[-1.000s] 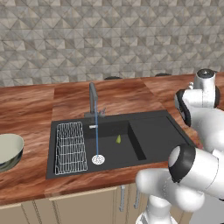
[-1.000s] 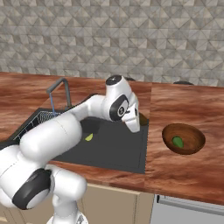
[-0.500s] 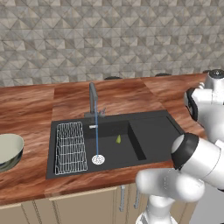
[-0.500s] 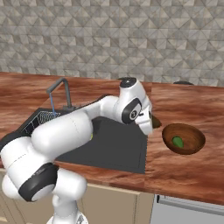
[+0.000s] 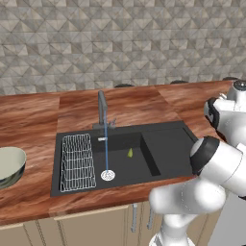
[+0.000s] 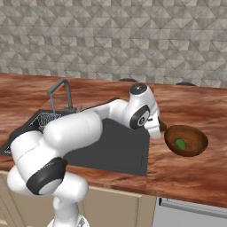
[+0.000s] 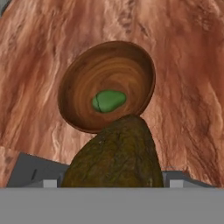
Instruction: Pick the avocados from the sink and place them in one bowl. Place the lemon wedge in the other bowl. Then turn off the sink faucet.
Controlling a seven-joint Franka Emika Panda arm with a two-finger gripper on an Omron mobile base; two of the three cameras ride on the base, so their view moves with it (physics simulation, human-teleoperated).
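You've swung the arm clear of the sink [image 5: 168, 144] in the last second, and the gripper [image 6: 160, 127] now hangs right at the rim of the wooden bowl [image 6: 195, 138], on its sink side. The jaws are spread wide and clamped on the brown avocado [image 7: 114, 153], which bulks up in front of the hand camera just short of the bowl. That puts you at the drop for avocado number 2, I'd judge.

Look into the wooden bowl: 1 green avocado [image 7: 108, 100] is already lying at its bottom, nothing else with it. Carry a touch further over the rim before letting go, or the fruit may clip the edge and roll along the counter.

Back from the wooden bowl, in the sink's left basin, the lemon wedge [image 5: 129, 153] lies near the divider. The faucet [image 5: 102, 108] is running, a thin stream falling onto the drain [image 5: 107, 175]. Far across the sink, the pale bowl [image 5: 10, 163] waits, its inside too dim to read.
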